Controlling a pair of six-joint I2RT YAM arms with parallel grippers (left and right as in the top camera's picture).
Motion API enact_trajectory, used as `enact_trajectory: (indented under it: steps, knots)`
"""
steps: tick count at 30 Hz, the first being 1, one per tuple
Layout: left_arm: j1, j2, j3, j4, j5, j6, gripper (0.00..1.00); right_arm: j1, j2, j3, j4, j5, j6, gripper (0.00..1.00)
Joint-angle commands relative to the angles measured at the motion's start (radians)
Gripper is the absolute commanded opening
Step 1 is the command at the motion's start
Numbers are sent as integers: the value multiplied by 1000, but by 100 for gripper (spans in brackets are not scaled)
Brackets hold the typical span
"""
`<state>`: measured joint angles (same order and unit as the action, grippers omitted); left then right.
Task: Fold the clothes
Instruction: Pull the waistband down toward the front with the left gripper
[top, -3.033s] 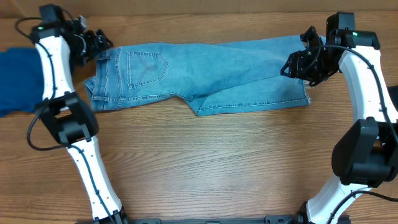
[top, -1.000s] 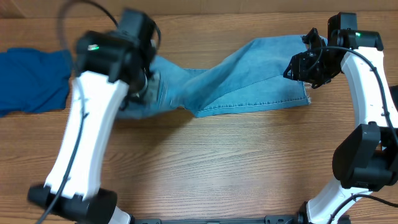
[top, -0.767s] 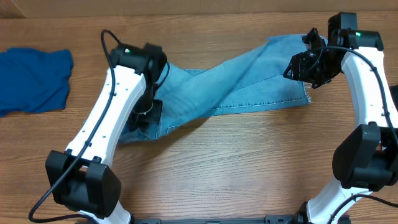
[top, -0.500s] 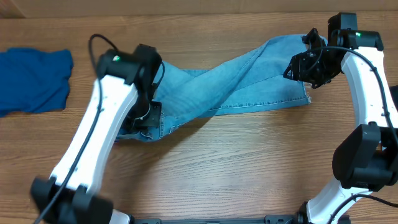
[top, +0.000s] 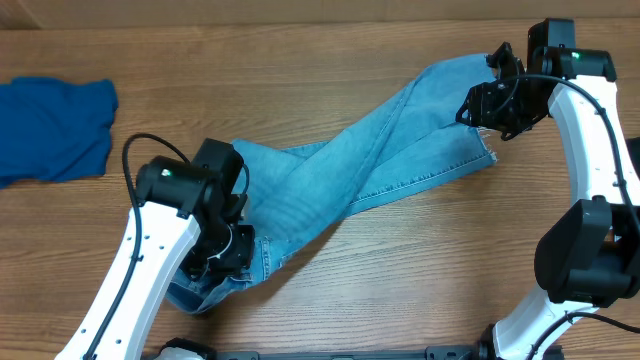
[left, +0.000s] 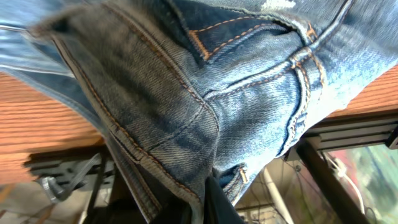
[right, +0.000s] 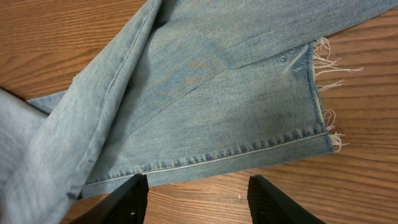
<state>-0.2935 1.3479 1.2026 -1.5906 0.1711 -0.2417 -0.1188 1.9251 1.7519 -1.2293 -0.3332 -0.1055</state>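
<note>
The pale-blue jeans (top: 340, 185) lie in a twisted diagonal band from the back right to the front left of the table. My left gripper (top: 225, 262) is shut on their waistband at the front left. In the left wrist view the waistband and pocket seams (left: 236, 93) fill the frame, and the left gripper (left: 208, 199) pinches a fold at the bottom. My right gripper (top: 487, 105) hovers open by the leg ends at the back right. In the right wrist view the right gripper (right: 199, 202) has bare wood between its fingers, just short of the frayed hem (right: 320, 93).
A royal-blue garment (top: 50, 130) lies crumpled at the far left of the table. The table's front edge (left: 50, 146) shows close under the held waistband, with a metal frame rail (left: 348, 127) below it.
The left arm has pulled the waist end from mid-table to the front left, so the jeans stretch more steeply. The right arm has barely moved and the hems shifted slightly.
</note>
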Motion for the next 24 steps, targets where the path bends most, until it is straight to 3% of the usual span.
enact_trajectory:
  steps: [1,3,7,13,18,24]
  knots:
    - [-14,-21,-27,29,104,0,6,0,-37,10,4,2,-5,56]
    - [-27,-20,-27,27,142,10,9,0,-37,10,4,2,-6,56]
    - [-47,-20,-27,17,106,-6,26,0,-37,10,5,2,-6,56]
    - [9,-21,10,57,-194,-183,41,0,-37,10,12,2,-6,56]
    - [77,-21,82,123,-233,-210,33,0,-37,10,11,2,-6,56]
    - [-27,-21,96,117,-43,-211,18,0,-37,10,6,2,-6,56]
